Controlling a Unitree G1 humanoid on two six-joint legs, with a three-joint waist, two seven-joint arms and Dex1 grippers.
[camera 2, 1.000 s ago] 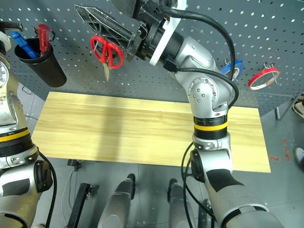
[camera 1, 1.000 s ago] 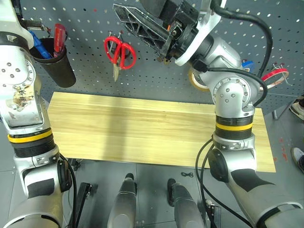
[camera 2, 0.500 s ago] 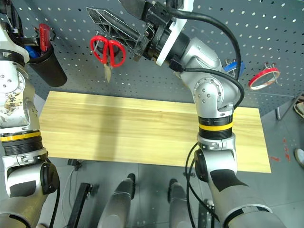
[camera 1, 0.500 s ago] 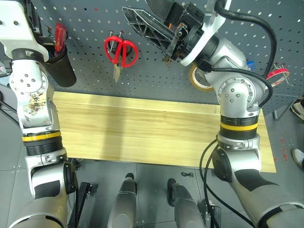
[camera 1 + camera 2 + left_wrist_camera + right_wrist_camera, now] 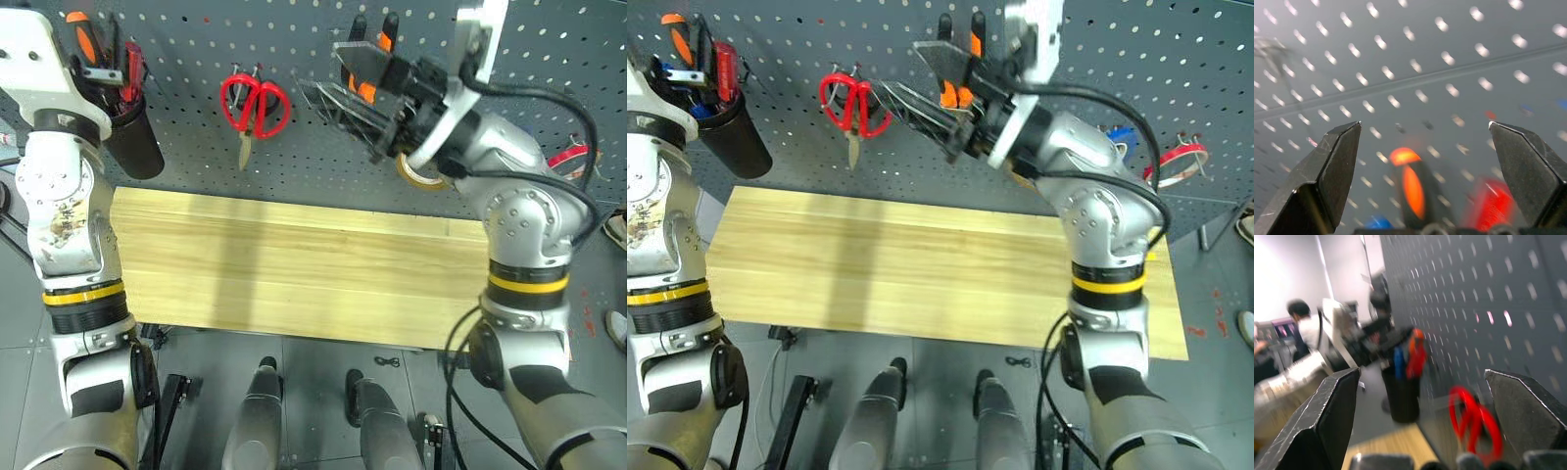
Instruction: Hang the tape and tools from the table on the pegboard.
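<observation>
On the grey-blue pegboard (image 5: 196, 39) hang the red-handled scissors (image 5: 255, 106), the orange-and-black pliers (image 5: 960, 59) and, far right, the thin red tape (image 5: 1176, 162). The black-and-orange screwdriver (image 5: 83, 39) stands upright in a black cup (image 5: 132, 142) fixed to the board. My left gripper (image 5: 1425, 125) is open just above that handle, apart from it. Level with the pliers and in front of them, my right gripper (image 5: 1422, 372) is open and empty, pointing left toward the scissors. The wooden table (image 5: 294, 264) lies below.
The cup also holds a red-handled screwdriver (image 5: 127, 73) and a blue one (image 5: 1378, 223). A yellow tape roll (image 5: 419, 174) and a blue roll (image 5: 1122, 137) hang on the board behind my right arm. A person (image 5: 1303, 328) shows far off beyond the table's left end.
My left gripper has opened and sunk a little, leaving the black-and-orange screwdriver in the cup. My right arm has dropped and swung right, uncovering the pliers.
</observation>
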